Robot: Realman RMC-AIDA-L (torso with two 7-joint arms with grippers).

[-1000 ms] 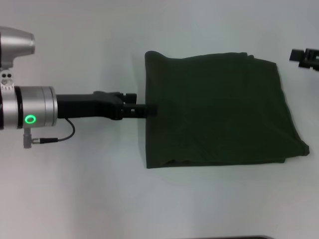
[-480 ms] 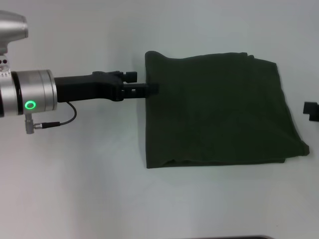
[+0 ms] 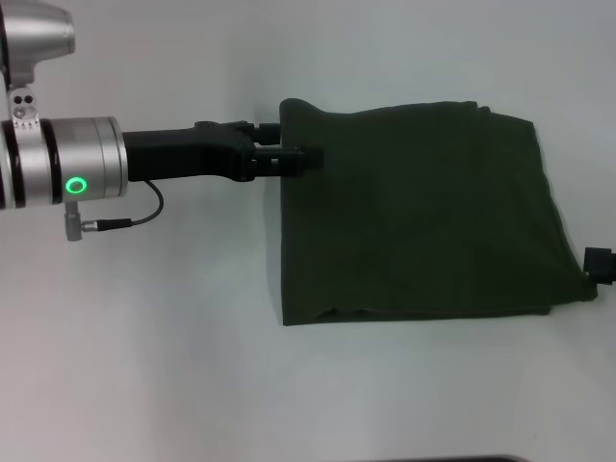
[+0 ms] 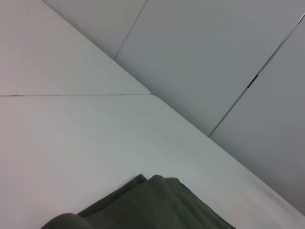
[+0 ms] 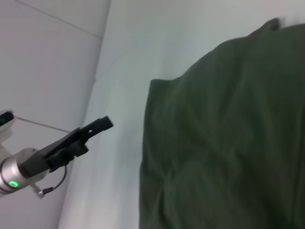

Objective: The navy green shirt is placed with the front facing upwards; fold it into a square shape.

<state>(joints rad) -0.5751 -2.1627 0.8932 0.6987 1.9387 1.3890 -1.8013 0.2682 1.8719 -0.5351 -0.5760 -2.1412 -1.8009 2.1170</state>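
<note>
The scene is being lit evenly and brightly from above, and the white table [image 3: 173, 366] is being rendered nearly washed out, with a faint greenish cast. Only soft, thin shadows are being thrown, along the near edge of the navy green shirt [image 3: 423, 212] and beneath the left gripper [image 3: 300, 158]. A small glare patch is being reflected off the silver arm housing [image 3: 38, 34], beside a glowing green ring light [image 3: 75, 185]. Cloth folds are being lost in the dark fabric. The right wrist view is being softened by blur, and the shirt edge closest to the left wrist camera is being shown out of focus.
</note>
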